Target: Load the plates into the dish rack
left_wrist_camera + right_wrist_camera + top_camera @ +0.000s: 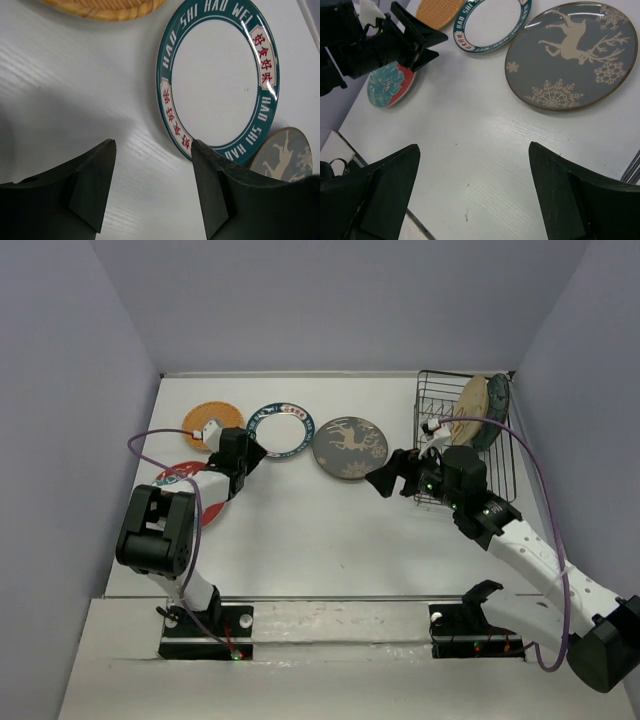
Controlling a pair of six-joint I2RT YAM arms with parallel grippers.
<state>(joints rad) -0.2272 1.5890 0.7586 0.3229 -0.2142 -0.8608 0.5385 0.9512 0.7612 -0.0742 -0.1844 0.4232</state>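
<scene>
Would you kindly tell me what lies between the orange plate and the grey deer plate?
The white plate with the teal lettered rim lies flat between the orange plate and the grey deer plate, as the top external view shows.

White counter [320, 540], faint wood-grain streaks, slight sheen. Plain lilac-grey walls [340, 300] enclose back, left, right. Paler strip [340, 615] along near edge.

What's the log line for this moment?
dish rack: two plates loaded | table: four plates flat | left gripper: open, near teal-rimmed plate | right gripper: open, near deer plate
</scene>
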